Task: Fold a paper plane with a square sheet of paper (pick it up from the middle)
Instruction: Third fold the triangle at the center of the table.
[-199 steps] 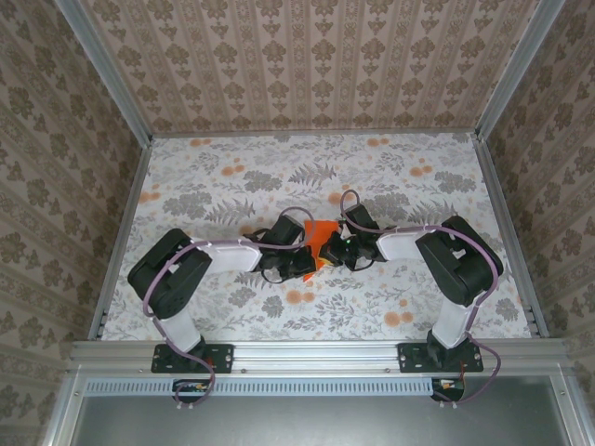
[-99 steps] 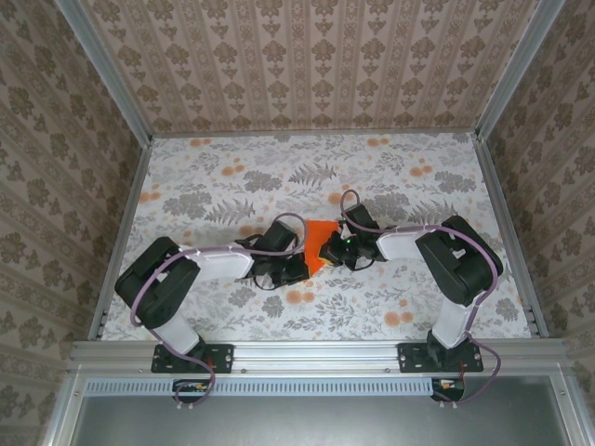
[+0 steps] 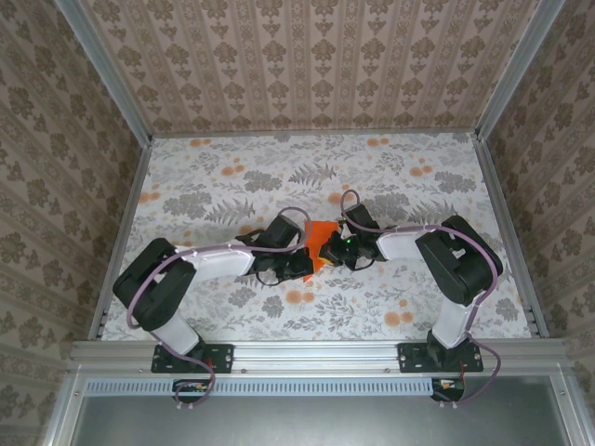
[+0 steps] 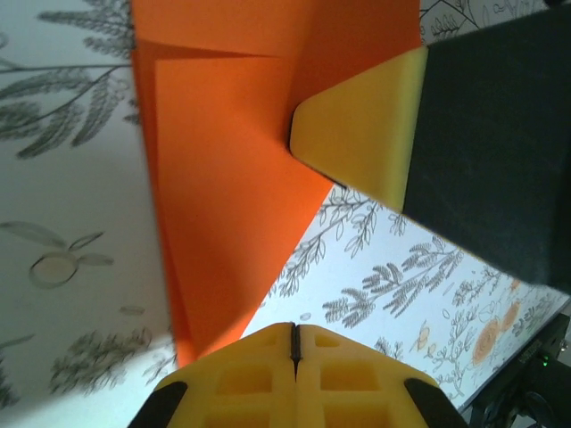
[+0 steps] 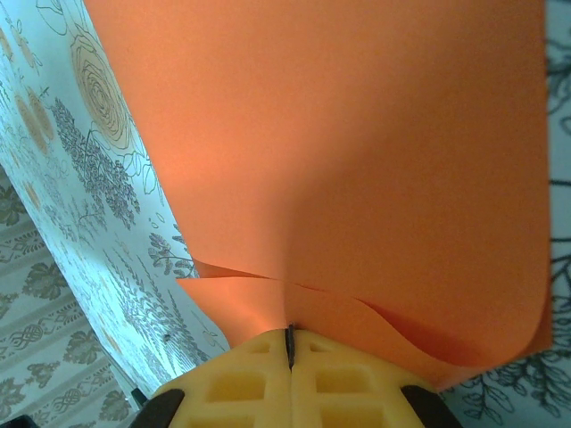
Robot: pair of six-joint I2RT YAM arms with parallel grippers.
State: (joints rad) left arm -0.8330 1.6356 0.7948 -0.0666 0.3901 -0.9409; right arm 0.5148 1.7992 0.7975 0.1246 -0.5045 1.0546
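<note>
Both arms reach inward from their bases, and their wrists nearly meet in the middle. The left arm [image 3: 218,260] keeps its elbow low and out to the left, with the forearm stretched rightward and the wrist tipped down. The left claw [image 3: 305,266] has its yellow pads [image 4: 241,379] pressed flat together. The right arm [image 3: 409,243] folds above its base with the forearm running left. The right claw [image 3: 333,252] has its jaws closed too, and its tip sits low just beside the left one.
</note>
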